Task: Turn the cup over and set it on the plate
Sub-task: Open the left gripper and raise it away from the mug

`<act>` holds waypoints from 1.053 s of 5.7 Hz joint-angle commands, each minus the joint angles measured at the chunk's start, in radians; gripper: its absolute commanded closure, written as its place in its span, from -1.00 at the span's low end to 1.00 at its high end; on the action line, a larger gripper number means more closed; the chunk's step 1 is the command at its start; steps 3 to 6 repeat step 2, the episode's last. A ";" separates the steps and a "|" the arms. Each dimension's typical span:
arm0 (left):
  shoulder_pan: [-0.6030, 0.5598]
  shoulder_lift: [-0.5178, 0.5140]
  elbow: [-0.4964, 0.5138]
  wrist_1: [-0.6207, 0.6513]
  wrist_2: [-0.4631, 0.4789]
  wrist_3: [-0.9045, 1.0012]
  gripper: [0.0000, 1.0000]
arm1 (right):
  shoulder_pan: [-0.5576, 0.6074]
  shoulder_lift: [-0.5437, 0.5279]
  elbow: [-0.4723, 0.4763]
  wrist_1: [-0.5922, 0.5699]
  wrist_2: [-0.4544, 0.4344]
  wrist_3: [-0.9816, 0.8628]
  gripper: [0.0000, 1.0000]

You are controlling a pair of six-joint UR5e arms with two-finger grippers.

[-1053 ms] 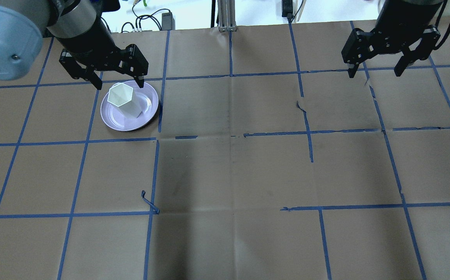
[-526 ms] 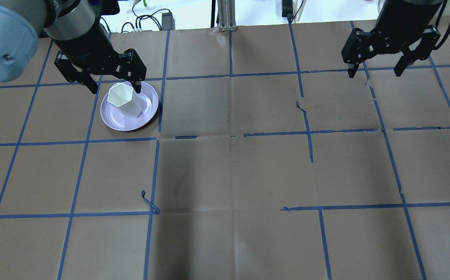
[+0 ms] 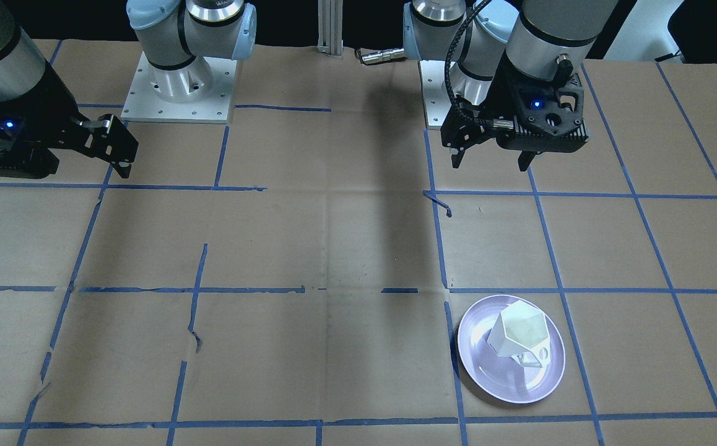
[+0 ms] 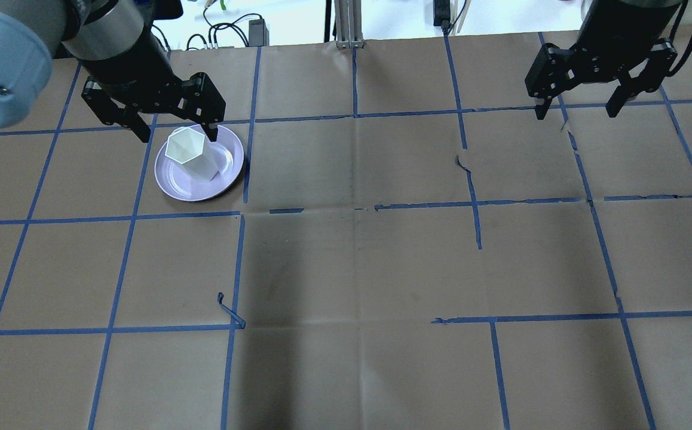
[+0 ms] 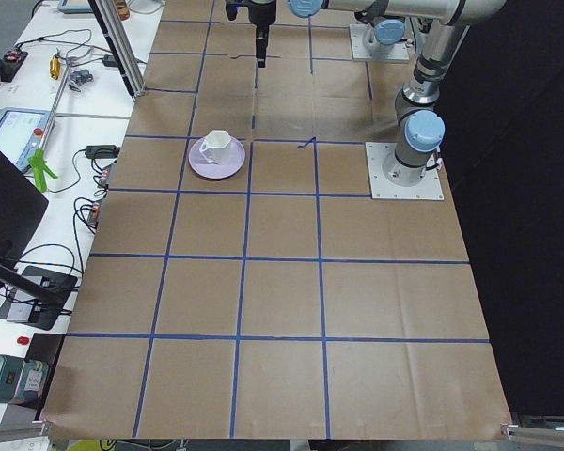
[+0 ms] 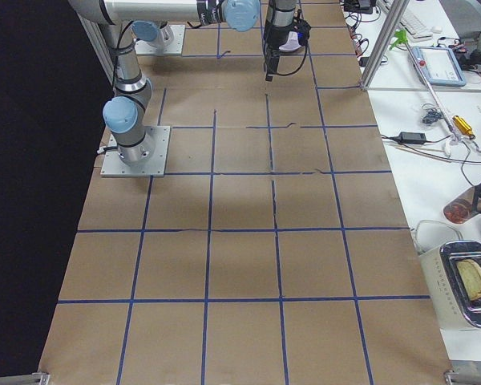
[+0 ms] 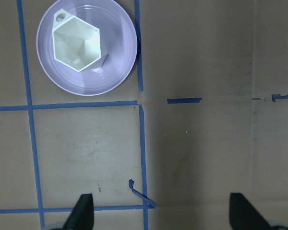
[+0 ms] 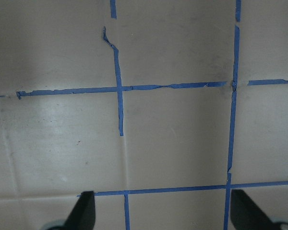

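Left end effector (image 3: pixel 489 164): fingers spread wide, empty. It has shifted slightly since a second ago and hangs above the bench (image 4: pixel 346 263) on the robot's side of the plate (image 4: pixel 173 184). Cup (image 4: pixel 189 154): unmoved, upright, mouth up, on the plate. Right end effector (image 4: pixel 575 113): wide, empty, unchanged, well apart from the plate. Bench covered in brown paper with a blue tape grid (image 4: pixel 358 113), torn in places. White desks with cables (image 5: pixel 66 202) stand beyond the plate.

The plate (image 3: pixel 488 371) is set on the table (image 4: pixel 352 269), in the robot's left half. The cup (image 3: pixel 515 334) is stood on the plate, mouth up. The left gripper (image 3: pixel 489 165) is held above, apart from the cup. The right gripper (image 4: pixel 575 114) is held well apart, over the right half.
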 commanded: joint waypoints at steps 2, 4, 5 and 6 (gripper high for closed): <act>0.000 0.001 -0.001 0.002 0.000 0.000 -0.99 | 0.000 0.000 0.000 0.000 0.000 0.000 -1.00; 0.000 0.001 -0.001 0.002 0.000 0.000 -0.99 | 0.000 0.000 0.000 0.000 0.000 0.000 -1.00; 0.000 0.001 -0.001 0.002 0.000 0.000 -0.99 | 0.000 0.000 0.000 0.000 0.000 0.000 -1.00; 0.000 0.001 -0.001 0.002 0.000 0.000 -0.99 | 0.000 0.000 0.000 0.000 0.000 0.000 -1.00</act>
